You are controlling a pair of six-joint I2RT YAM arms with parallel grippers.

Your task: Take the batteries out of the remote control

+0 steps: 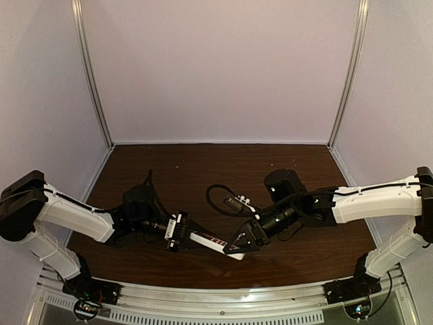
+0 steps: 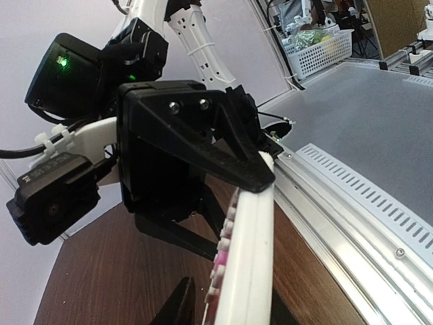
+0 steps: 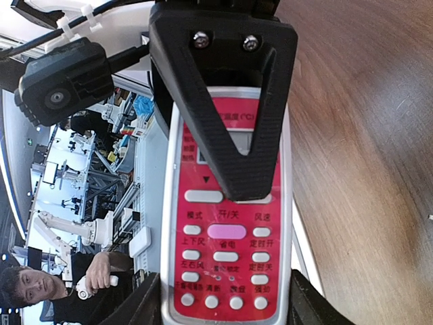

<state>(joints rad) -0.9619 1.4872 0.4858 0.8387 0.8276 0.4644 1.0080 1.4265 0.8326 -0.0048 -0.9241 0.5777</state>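
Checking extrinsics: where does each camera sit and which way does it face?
Top external: above and behind the bases, looking down at the table; both arms, left gripper and right gripper at the remote control.
Left wrist: on the left arm, looks along the remote's edge toward the right gripper; own fingertips at bottom.
Right wrist: on the right arm, faces the remote's red button face and the left gripper; own fingertips at bottom.
Shared: wrist views face each other; each shows the other's gripper at the remote.
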